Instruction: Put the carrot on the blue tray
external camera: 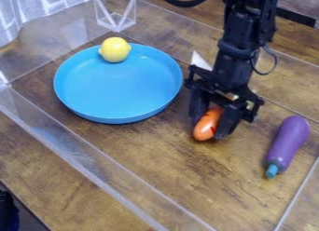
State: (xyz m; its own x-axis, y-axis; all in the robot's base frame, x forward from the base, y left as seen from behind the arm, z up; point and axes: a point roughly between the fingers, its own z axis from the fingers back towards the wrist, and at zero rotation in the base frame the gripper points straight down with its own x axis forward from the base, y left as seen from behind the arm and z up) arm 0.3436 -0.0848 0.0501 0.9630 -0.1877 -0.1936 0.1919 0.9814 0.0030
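The orange carrot (207,126) hangs between the black fingers of my gripper (214,120), which is shut on it just above the wooden table, right of the blue tray (88,86). Its lower orange end pokes out below the fingers; its green top is hidden by the gripper. The blue tray is a wide round dish at left centre, with a yellow ball (115,49) resting at its far rim.
A purple eggplant (286,144) lies on the table to the right of the gripper. Clear acrylic walls (75,132) run along the left and front of the work area. A clear stand (118,11) sits at the back.
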